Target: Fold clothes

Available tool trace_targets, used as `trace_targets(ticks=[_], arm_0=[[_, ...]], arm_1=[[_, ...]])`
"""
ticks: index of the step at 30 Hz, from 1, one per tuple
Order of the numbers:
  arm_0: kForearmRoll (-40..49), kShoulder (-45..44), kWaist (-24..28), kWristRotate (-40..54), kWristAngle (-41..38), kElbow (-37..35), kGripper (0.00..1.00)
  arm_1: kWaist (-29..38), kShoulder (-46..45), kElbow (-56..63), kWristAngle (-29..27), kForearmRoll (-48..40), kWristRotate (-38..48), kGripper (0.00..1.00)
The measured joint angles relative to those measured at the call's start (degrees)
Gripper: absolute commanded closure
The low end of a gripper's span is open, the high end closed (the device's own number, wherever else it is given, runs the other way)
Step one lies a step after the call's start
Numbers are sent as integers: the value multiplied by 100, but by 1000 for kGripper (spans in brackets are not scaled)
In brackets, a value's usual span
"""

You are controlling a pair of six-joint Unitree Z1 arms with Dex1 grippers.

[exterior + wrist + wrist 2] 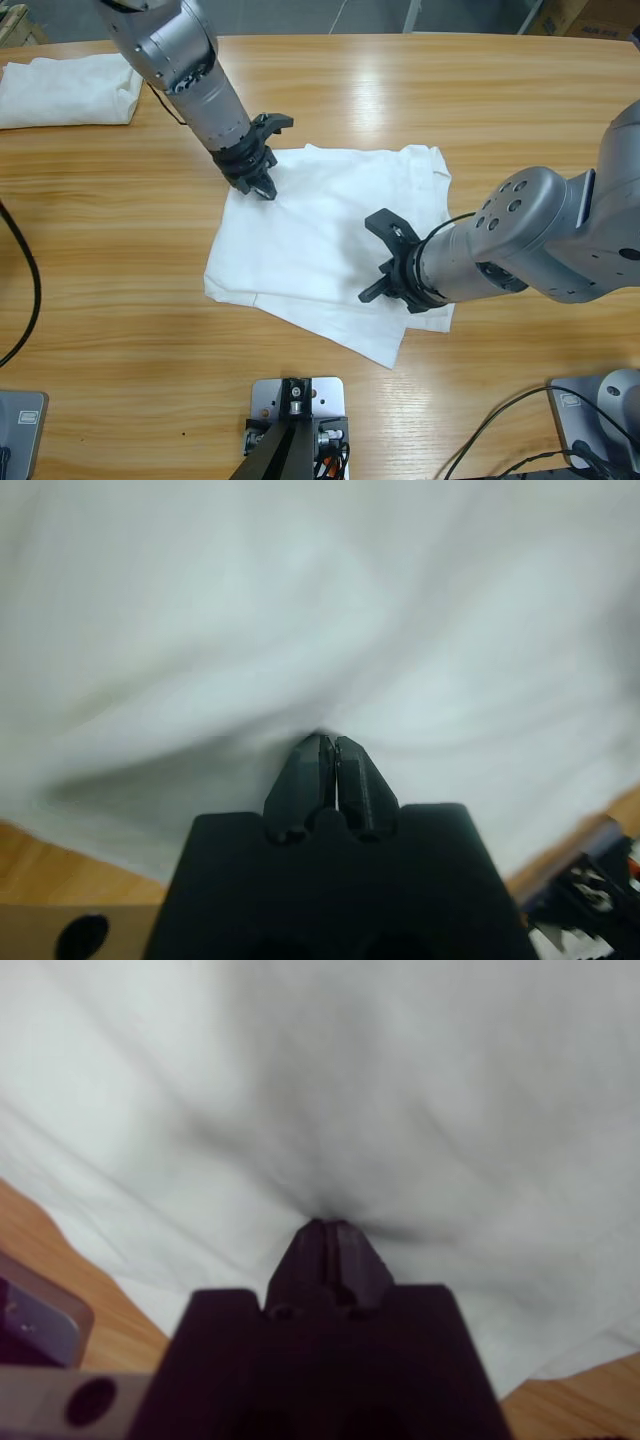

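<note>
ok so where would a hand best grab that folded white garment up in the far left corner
The folded white garment lies flat in layers on the table, and its left end runs out of the high view. Its right end, near the corner facing the table's middle, is probably the best place. That edge is free and bulges slightly, so pinch it from above, coming in a little from the right.

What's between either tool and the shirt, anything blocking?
Nothing visible. The left tool and the right tool are each already closed on a pinch of the shirt, with only white fabric at the tips. The other garment lies apart, at the table corner.
</note>
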Motion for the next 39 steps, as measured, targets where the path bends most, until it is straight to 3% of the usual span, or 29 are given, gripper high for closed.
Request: trace_targets(ticks=[6, 20, 25, 26, 27, 28, 32, 34, 35, 36, 37, 39], arm_0=[[18, 22, 79, -372, 772, -66, 1000], [-134, 3, 1151, -640, 834, 24, 1000], [-172, -254, 1301, -639, 834, 241, 1000], [-175, -421, 1304, -640, 834, 345, 1000], [-186, -625, 1305, -639, 832, 463, 1000], [-226, -867, 1306, -636, 787, 659, 1000], [-937, -1996, 1493, -610, -238, 2020, 993], [-1468, -2473, 1756, -611, -927, 2908, 574], [-1729, -2671, 1849, -611, -1241, 3347, 452], [-1979, -2847, 1903, -613, -1530, 3736, 192], [-2222, -2983, 1929, -638, -1812, 4073, 48], [-2893, -3168, 1955, -883, -2331, 4696, 32]], arm_1=[[3, -81, 119, -12, -46, 1, 1000], [4, -427, 565, -50, -66, 79, 1000], [4, -481, 600, -72, -38, 100, 990], [4, -528, 624, -110, 4, 100, 455], [4, -598, 663, -172, 70, 99, 45], [4, -676, 701, -241, 166, 81, 3], [4, -1406, 591, -650, 654, -154, 0], [4, -1907, 305, -879, 1004, -237, 0], [4, -2150, 117, -985, 1233, -295, 0], [4, -2388, -92, -1108, 1488, -350, 0], [4, -2567, -278, -1221, 1751, -389, 0], [4, -2809, -531, -1389, 2233, -414, 0]])
